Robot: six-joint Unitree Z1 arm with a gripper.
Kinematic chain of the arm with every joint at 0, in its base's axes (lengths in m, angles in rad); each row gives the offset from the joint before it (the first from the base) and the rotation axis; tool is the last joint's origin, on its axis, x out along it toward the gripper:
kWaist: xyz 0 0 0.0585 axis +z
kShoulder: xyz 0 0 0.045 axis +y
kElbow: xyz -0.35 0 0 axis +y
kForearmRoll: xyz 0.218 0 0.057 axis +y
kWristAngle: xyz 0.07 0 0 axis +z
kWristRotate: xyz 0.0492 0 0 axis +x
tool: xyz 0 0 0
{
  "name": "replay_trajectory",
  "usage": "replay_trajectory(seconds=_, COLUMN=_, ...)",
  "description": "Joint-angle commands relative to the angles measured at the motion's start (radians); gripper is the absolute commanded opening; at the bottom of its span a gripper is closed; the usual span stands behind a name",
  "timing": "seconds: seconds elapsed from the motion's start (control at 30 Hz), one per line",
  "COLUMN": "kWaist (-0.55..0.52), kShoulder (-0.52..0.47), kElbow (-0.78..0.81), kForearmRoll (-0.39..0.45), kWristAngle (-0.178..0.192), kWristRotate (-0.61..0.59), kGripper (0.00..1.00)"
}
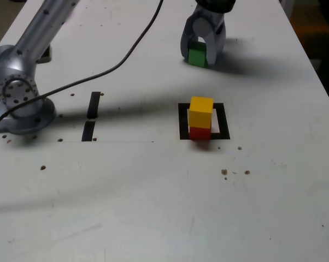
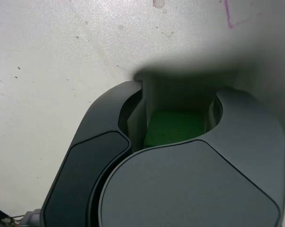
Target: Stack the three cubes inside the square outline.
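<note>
**Green cube between the gripper's jaws, two cubes stacked in the outline**

The white table [image 1: 153, 207] carries no readable writing; only a faint purple pen mark [image 2: 237, 21] shows in the wrist view. The arm's grey base [image 1: 19, 103] sits at the exterior view's left, its upper links cut off by the frame. The gripper [image 1: 201, 54] stands at the far side, jaws clamped on the green cube [image 1: 197, 56], which rests at table level; in the wrist view the cube is mostly hidden by the gripper body. In the square outline [image 1: 223, 121] the yellow cube [image 1: 201, 112] sits atop the red cube [image 1: 200, 133]. Two short black tape strips [image 1: 92, 115] lie near the base.
</note>
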Motion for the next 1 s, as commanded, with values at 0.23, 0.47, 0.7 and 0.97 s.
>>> replay_trajectory(seconds=0.23, kWaist=-0.022, kShoulder=-0.235, kElbow=0.114, kForearmRoll=0.021, kWristAngle=-0.001, kWristRotate=-0.087, kGripper=0.26)
replay_trajectory(seconds=0.47, kWaist=-0.118, kShoulder=-0.409, kElbow=0.191, kForearmRoll=0.078, kWristAngle=-0.004, kWristRotate=-0.229, kGripper=0.26)
replay_trajectory(seconds=0.7, kWaist=-0.251, kShoulder=-0.475, kElbow=0.205, kForearmRoll=0.139, kWristAngle=-0.005, kWristRotate=-0.388, kGripper=0.26)
replay_trajectory(seconds=0.97, kWaist=-0.375, kShoulder=-0.48, kElbow=0.188, kForearmRoll=0.157, kWristAngle=-0.032, kWristRotate=-0.533, kGripper=0.26)
